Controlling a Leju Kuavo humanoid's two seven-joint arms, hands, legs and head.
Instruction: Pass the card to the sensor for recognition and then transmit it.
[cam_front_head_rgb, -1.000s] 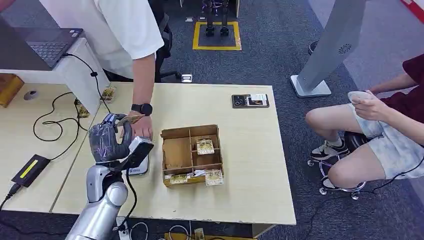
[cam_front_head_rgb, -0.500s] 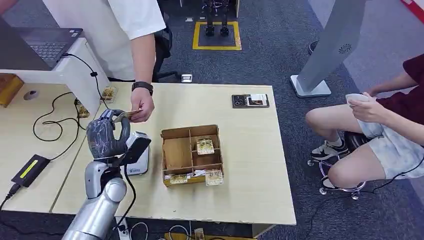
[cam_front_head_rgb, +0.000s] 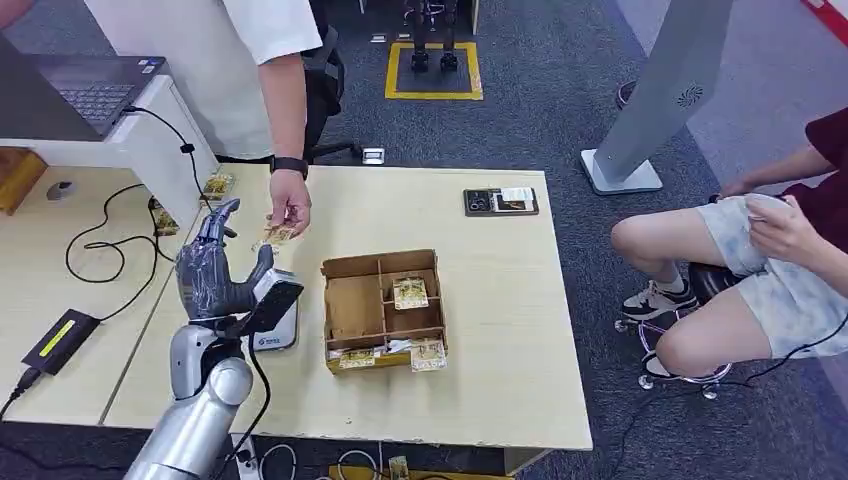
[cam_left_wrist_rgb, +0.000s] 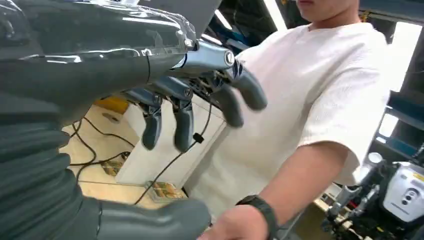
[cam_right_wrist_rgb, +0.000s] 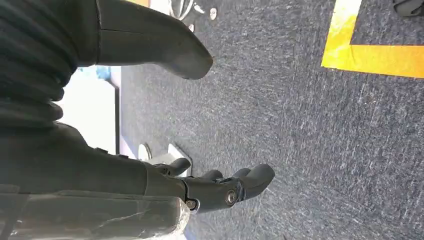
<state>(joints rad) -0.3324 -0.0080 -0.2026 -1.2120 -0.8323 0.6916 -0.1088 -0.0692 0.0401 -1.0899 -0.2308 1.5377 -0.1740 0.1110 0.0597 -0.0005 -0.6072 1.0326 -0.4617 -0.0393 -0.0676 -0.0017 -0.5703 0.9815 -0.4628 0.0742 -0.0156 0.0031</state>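
Observation:
My left hand (cam_front_head_rgb: 212, 272) is raised over the table's left edge, fingers spread and holding nothing. Just beyond it, a person's hand (cam_front_head_rgb: 289, 203) pinches the small yellowish card (cam_front_head_rgb: 278, 237) above the table. The white card sensor (cam_front_head_rgb: 272, 318) lies flat on the table, partly under my left hand. In the left wrist view my left hand (cam_left_wrist_rgb: 100, 75) has its fingers (cam_left_wrist_rgb: 182, 125) apart, with the person's watch-wearing hand (cam_left_wrist_rgb: 235, 225) near the thumb. My right hand (cam_right_wrist_rgb: 150, 180) hangs over grey carpet, loosely open and holding nothing.
A divided cardboard box (cam_front_head_rgb: 380, 259) with several cards lies mid-table (cam_front_head_rgb: 490, 300). A black device (cam_front_head_rgb: 500, 201) sits at the far edge. A laptop (cam_front_head_rgb: 95, 90), cables and a power brick (cam_front_head_rgb: 60, 340) are on the left desk. A seated person (cam_front_head_rgb: 760, 250) is at the right.
The person took the card out of my left hand and drew it away toward the far side. My left hand's fingers have spread apart.

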